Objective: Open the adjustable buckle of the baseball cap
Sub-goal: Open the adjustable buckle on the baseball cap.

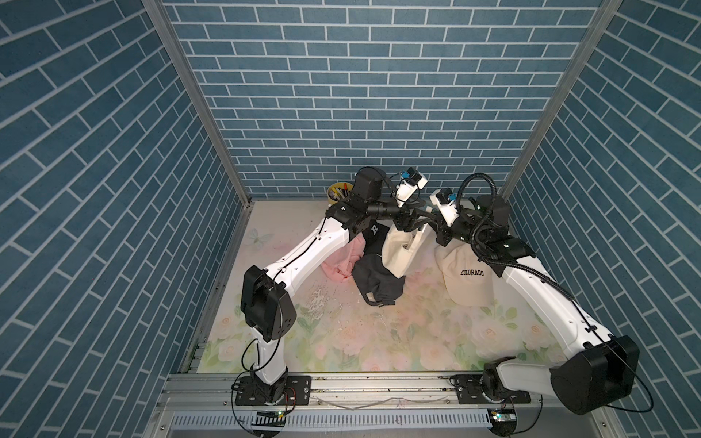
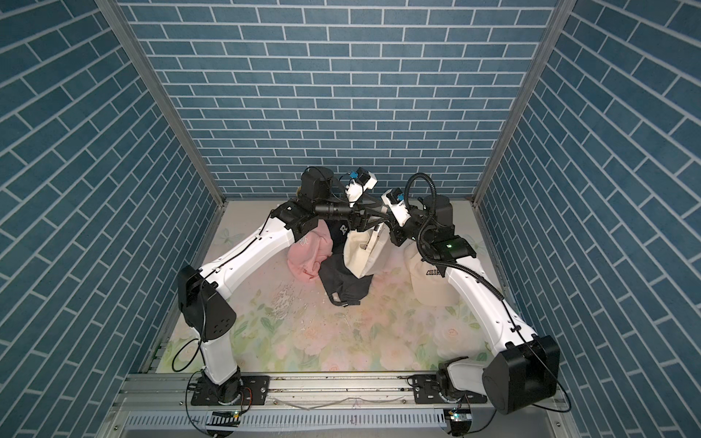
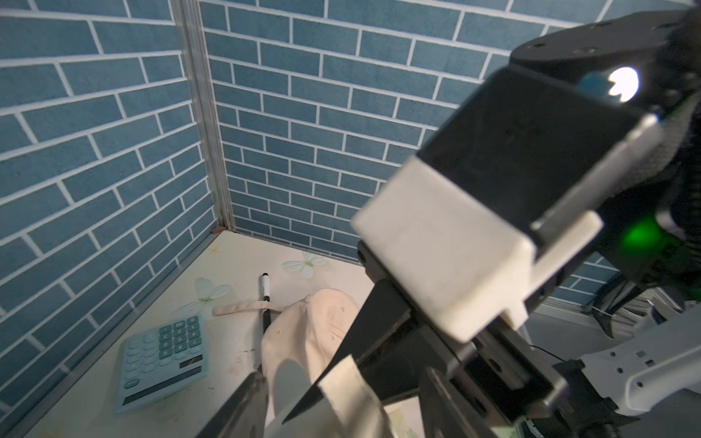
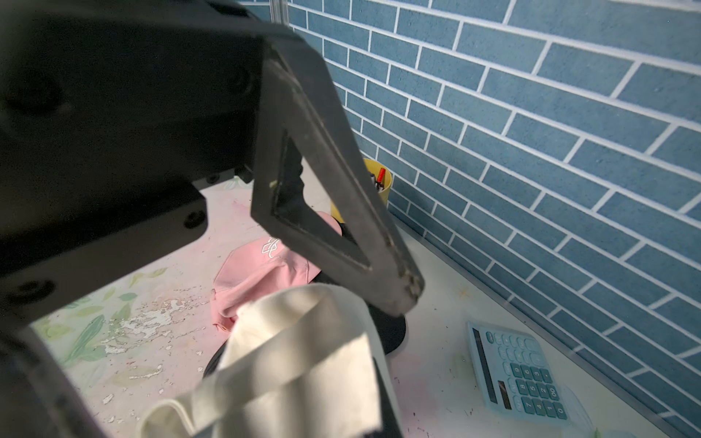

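A cream baseball cap hangs in the air at the back middle, between my two grippers. My right gripper is shut on the cap's cream strap, and the cap dangles below it. My left gripper faces the right one. Its jaws stand apart on either side of that strap, and the fingers do not visibly press on it. One left finger looms over the fabric in the right wrist view. I cannot make out the buckle itself.
On the floral table lie a pink cap, a black cap and a cream COLORADO cap. A yellow pen cup stands at the back wall. A blue calculator and a marker lie in the back right corner.
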`<state>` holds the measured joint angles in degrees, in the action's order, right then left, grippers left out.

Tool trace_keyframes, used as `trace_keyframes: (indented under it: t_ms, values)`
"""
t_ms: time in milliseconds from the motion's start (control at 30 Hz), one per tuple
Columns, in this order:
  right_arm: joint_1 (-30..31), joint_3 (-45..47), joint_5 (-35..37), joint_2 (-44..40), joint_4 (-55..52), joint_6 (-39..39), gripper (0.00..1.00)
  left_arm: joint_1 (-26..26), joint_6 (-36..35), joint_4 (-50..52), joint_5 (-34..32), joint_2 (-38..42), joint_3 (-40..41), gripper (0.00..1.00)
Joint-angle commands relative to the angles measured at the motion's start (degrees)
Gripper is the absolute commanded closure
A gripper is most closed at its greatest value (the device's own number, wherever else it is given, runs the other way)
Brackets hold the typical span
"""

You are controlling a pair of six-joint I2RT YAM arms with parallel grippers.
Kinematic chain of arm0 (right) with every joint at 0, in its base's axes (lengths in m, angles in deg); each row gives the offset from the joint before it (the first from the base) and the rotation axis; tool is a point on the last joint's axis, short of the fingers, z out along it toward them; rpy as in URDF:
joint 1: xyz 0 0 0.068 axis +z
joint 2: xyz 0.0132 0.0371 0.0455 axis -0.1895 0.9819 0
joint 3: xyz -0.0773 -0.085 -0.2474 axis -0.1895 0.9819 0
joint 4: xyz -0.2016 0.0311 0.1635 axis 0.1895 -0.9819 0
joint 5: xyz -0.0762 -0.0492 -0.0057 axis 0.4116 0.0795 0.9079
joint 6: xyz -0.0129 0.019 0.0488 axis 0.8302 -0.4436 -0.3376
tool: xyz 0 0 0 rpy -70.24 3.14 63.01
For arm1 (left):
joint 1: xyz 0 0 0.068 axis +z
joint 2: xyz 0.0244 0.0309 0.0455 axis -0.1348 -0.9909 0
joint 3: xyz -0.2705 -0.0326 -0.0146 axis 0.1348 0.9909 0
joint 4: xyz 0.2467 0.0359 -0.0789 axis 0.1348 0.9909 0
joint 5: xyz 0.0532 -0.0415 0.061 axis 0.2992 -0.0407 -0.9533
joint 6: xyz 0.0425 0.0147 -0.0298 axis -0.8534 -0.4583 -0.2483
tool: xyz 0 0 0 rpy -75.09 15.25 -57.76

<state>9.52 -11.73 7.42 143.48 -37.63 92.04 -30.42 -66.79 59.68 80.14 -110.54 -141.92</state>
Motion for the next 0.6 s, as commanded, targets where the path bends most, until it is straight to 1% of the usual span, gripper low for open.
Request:
trace_keyframes:
  t_ms: [0,33,167,233,367,433,467,567]
  values:
    - [0.6,-0.8,-1.9,-1.4,2.1,1.9,1.00,-0.1,1.0,-1.7,4.8,-0.8,0.4,0.42]
    - [0.6,-0.9,-1.9,-1.4,2.1,1.5,1.00,0.0,1.2,-1.8,5.3,-1.0,0.4,0.45]
    - [0.6,-0.8,-1.3,-1.4,2.1,0.9,1.00,0.0,2.0,-2.3,6.8,-1.6,0.0,0.55]
    - [0.6,-0.3,-0.8,-1.5,2.7,0.4,1.00,0.0,1.8,-2.1,6.6,-1.5,0.1,0.59]
    - [0.6,0.9,0.0,-2.0,5.1,-1.0,1.00,0.2,1.4,-2.0,5.9,-0.8,0.7,0.70]
    - [0.6,1.1,0.1,-2.0,5.7,-1.3,1.00,0.3,1.4,-2.3,5.3,-0.3,1.4,0.75]
    - [0.7,1.2,0.0,-1.9,5.9,-1.5,1.00,0.4,1.3,-2.5,5.0,0.0,2.0,0.79]
    - [0.6,1.2,-0.2,-1.6,5.5,-1.6,1.00,0.7,1.5,-3.6,4.7,0.9,3.1,0.83]
